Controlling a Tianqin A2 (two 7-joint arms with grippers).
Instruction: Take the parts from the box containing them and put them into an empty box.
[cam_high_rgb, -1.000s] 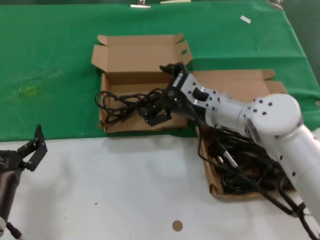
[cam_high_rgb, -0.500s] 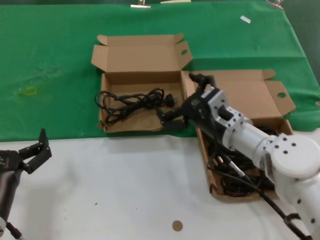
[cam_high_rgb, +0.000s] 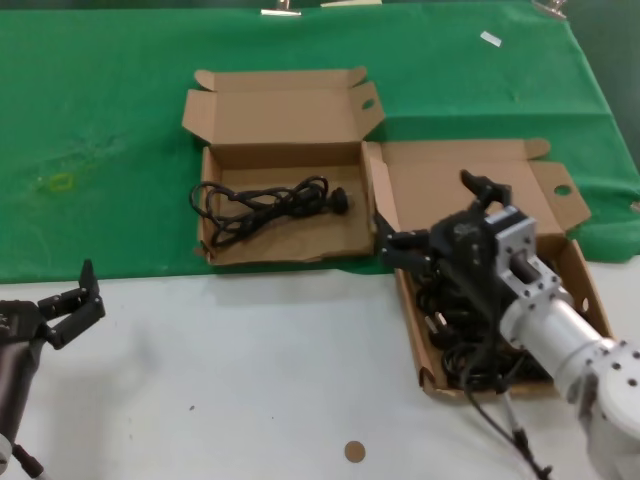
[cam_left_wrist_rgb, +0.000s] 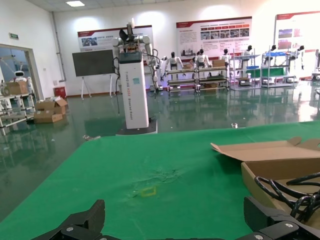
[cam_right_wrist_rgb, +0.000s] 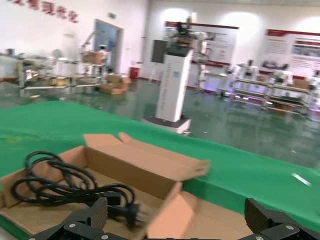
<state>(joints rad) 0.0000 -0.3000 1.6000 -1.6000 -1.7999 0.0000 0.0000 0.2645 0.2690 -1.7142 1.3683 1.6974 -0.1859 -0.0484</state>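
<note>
- The right gripper (cam_high_rgb: 432, 232) hangs over the far-left part of the right-hand cardboard box (cam_high_rgb: 560, 215), fingers spread wide and holding nothing; in the right wrist view both fingertips frame bare space.
- Placed there, it looks set to reach into the pile of black power cords (cam_high_rgb: 470, 335) heaped in that box, judged the source of the parts.
- 1 power cord (cam_high_rgb: 262, 203) lies alone in the left-hand cardboard box (cam_high_rgb: 275, 118), judged the receiving box; its lid stands folded back, leaving the tray clear for a drop from above.
- That cord stretches crosswise along the box floor, long axis running left to right, loose loops toward the robot's left wall, the moulded plug (cam_high_rgb: 341, 200) pointing right toward the neighbouring box.
- Both boxes sit side by side, edges nearly touching, keeping the carry short.
- The left gripper (cam_high_rgb: 72, 305) waits near the robot's left over the white tabletop (cam_high_rgb: 250, 380), fingers apart, holding nothing, well away from both boxes.
</note>
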